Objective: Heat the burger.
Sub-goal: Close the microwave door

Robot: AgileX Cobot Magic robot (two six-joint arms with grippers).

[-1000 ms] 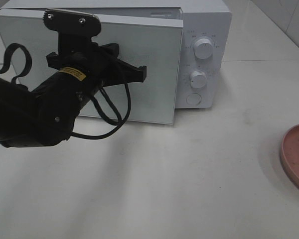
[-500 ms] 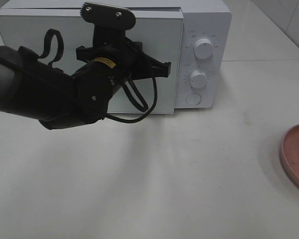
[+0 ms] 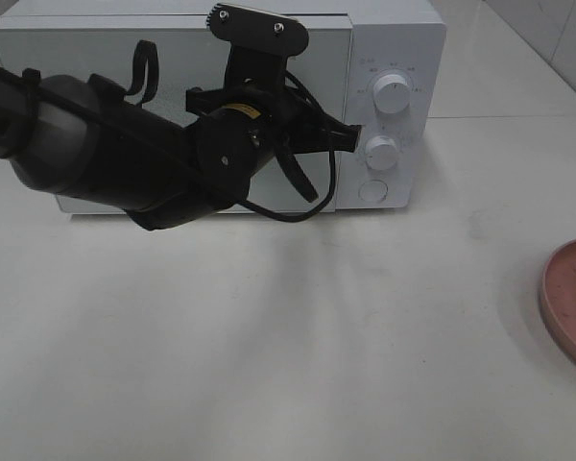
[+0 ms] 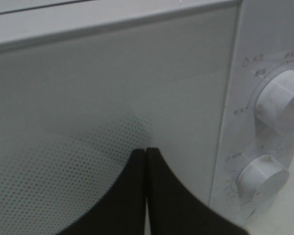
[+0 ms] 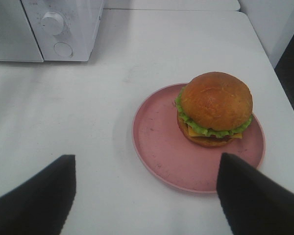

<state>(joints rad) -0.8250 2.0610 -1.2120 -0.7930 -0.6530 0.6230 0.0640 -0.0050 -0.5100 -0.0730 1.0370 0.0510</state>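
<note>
Golden-brown and glossy, the burger (image 5: 214, 108) with frilly green lettuce sits toward one side of the round pink plate (image 5: 161, 147) on the white table (image 3: 298, 346), well apart from the white box-shaped microwave (image 3: 403, 43). The right gripper (image 5: 146, 188) hangs above the plate, fingers spread wide. The left gripper (image 4: 146, 161), fingers pressed together, touches the closed microwave door (image 4: 88, 98) beside the two round white dials (image 4: 279, 100).

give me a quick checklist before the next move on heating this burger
1. Microwave door open for loading: not ok, it sits flush shut.
2. Burger inside the microwave: not ok, it sits on the pink plate.
3. Left claw clear of the door: not ok, shut, tips at the door.
4. Right claw ready to grasp: ok, open and empty above the plate.
5. Dial settings: cannot tell.
</note>
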